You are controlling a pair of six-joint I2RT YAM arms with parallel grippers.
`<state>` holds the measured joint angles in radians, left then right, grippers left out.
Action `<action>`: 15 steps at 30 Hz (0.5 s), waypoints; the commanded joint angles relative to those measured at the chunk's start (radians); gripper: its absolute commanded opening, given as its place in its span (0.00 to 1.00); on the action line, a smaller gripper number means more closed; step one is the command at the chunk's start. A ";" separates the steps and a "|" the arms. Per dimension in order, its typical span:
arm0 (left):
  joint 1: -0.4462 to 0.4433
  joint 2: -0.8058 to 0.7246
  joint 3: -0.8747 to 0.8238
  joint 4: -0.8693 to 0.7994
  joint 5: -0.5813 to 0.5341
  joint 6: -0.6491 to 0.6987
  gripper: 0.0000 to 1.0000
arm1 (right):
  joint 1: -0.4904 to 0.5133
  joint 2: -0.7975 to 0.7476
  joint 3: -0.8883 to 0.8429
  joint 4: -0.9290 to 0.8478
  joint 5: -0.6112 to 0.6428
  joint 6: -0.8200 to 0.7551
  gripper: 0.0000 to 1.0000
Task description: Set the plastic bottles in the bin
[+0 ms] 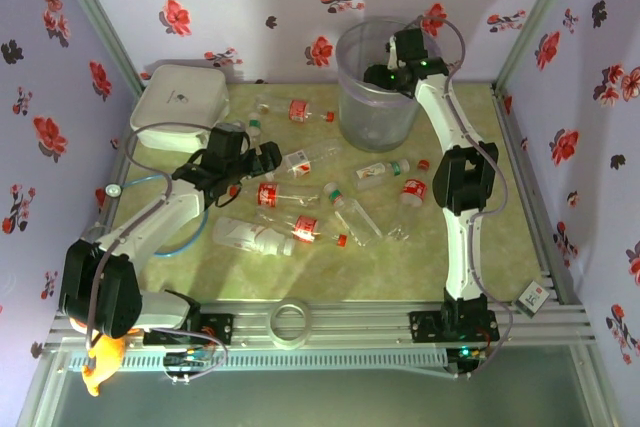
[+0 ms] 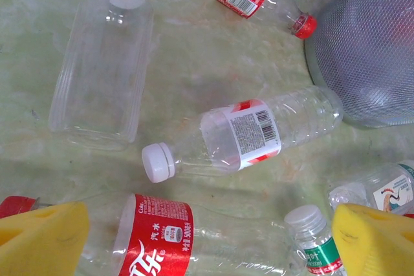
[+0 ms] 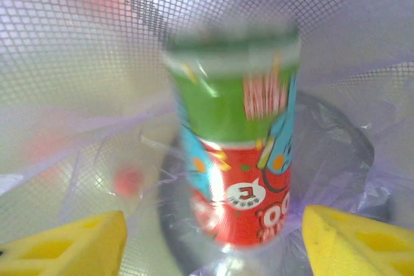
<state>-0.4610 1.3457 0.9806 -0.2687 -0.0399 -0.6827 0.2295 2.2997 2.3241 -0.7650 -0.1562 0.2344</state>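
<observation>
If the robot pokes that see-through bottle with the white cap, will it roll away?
Probably. The white-capped bottle lies on its side on the table and looks round, so a sideways nudge would likely roll it. It looks empty, so it's probably light, and its thin walls may squash when squeezed.

The green-and-red bottle (image 3: 236,140) inside the bin (image 3: 97,43) is partly blurred (label partly readable); a red-label bottle (image 2: 155,244) runs off the left wrist view's bottom edge.
</observation>
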 commanded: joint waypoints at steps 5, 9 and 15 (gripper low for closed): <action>-0.009 0.009 0.016 0.010 0.009 -0.004 0.97 | 0.012 0.016 0.102 -0.057 0.018 -0.026 0.82; -0.009 0.009 0.018 0.007 0.008 -0.001 0.97 | 0.016 0.005 0.176 -0.072 0.017 -0.033 0.84; -0.009 0.012 0.020 0.006 0.008 0.003 0.97 | 0.019 -0.060 0.289 -0.100 0.043 -0.031 0.91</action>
<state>-0.4610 1.3476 0.9810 -0.2687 -0.0399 -0.6823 0.2420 2.2940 2.5706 -0.8391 -0.1448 0.2127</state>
